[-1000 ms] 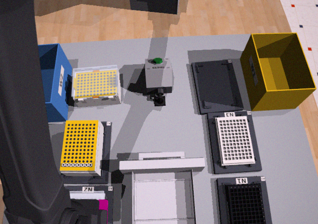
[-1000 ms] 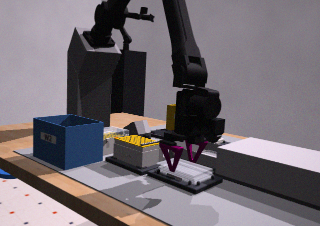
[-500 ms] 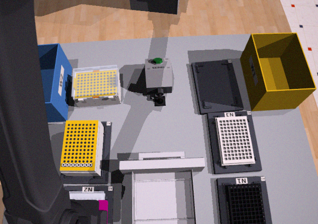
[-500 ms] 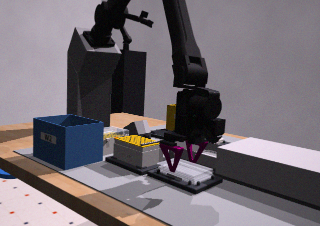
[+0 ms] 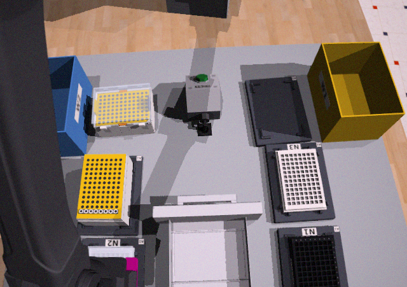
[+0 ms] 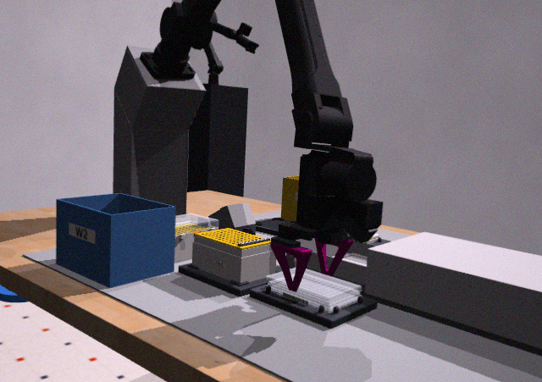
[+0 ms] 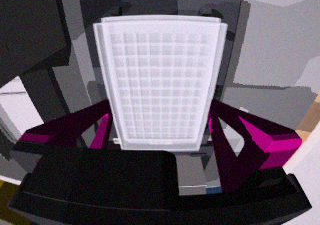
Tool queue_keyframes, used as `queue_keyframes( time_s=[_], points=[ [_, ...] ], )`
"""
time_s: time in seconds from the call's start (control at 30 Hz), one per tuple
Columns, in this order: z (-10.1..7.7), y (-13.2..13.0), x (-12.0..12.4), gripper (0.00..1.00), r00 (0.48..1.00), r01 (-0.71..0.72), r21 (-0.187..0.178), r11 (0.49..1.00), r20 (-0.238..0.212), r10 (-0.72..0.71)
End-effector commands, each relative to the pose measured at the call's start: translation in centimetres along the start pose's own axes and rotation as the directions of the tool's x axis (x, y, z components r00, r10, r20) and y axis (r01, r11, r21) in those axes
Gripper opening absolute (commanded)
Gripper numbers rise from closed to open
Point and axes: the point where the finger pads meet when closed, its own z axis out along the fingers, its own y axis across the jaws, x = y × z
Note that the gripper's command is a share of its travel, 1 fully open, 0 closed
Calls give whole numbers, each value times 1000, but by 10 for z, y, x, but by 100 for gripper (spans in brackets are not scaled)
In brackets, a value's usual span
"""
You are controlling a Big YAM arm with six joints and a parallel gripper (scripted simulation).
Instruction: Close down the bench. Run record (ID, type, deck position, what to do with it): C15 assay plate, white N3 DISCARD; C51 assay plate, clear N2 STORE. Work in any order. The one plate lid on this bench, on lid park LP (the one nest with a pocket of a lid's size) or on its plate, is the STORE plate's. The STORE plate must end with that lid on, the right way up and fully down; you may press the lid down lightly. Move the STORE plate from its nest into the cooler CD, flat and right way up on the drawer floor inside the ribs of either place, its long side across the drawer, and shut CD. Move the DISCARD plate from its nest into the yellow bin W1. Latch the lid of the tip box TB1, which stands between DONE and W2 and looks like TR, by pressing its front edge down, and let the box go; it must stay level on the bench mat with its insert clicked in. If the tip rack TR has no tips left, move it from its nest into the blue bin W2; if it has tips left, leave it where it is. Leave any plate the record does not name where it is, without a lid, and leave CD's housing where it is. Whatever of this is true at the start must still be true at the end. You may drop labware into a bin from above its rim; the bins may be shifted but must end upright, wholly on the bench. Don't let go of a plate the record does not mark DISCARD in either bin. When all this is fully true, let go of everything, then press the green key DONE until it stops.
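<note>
While clamped: clear plate (image 7: 160,81) between hand (image 7: 160,139) fingers

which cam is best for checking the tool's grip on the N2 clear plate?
Wrist: the clear plate fills it, a magenta finger at each side. Exterior shows it side-on; top mostly hides it under the arm.

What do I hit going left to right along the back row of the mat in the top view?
Blue bin W2 → lidded tip box TB1 → DONE key block → empty lid park → yellow bin W1.
</note>
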Motion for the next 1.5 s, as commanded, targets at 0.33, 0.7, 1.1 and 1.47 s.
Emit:
queue_keyframes(
  time_s=[0.33, 0.7, 1.1, 1.47],
  points=[
    [-12, 1, -30, 0, 999, -4, 6, 1000, 44, 3],
    [-12, 1, -30, 0, 999, -4, 6, 1000, 43, 3],
    [-11, 1, -30, 0, 999, -4, 6, 1000, 42, 3],
    [-4, 1, -29, 0, 999, -4, 6, 1000, 43, 4]
  ],
)
